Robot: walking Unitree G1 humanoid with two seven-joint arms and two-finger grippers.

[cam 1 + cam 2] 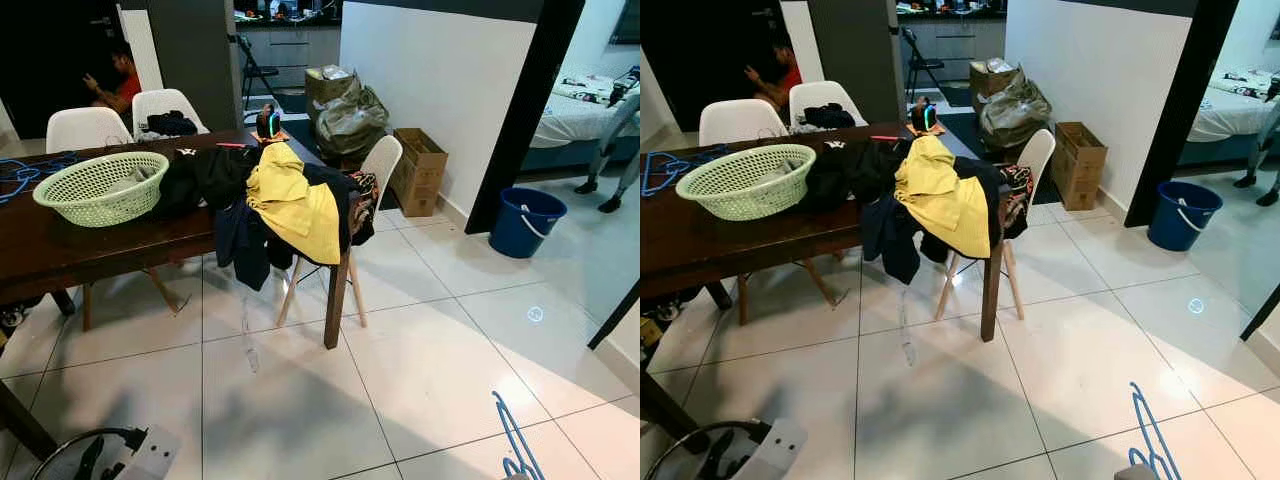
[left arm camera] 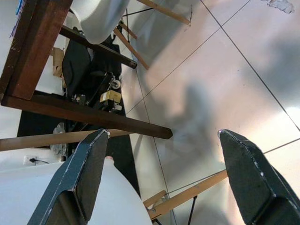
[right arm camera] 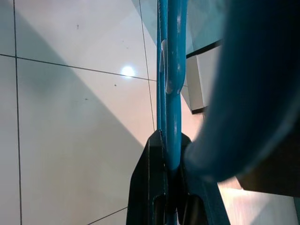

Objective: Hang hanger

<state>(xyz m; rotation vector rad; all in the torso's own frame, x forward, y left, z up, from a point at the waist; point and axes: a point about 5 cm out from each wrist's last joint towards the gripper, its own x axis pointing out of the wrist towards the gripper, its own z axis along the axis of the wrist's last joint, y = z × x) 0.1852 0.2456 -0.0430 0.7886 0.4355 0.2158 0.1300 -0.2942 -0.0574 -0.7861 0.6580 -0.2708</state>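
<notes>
The blue hanger (image 1: 513,438) is cut off at the bottom edge, its hook in sight. A blurred blue curve (image 3: 248,93) blocks part of the right wrist view. Clothes (image 1: 290,200) hide the table (image 1: 60,245) corner.

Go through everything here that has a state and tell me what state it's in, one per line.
Blue hanger: clamped in the right hand.
Left hand: open, holding nothing.
Green basket: upright on the table.
Yellow garment: draped over the table's end.
Blue bucket: upright on the floor.
</notes>
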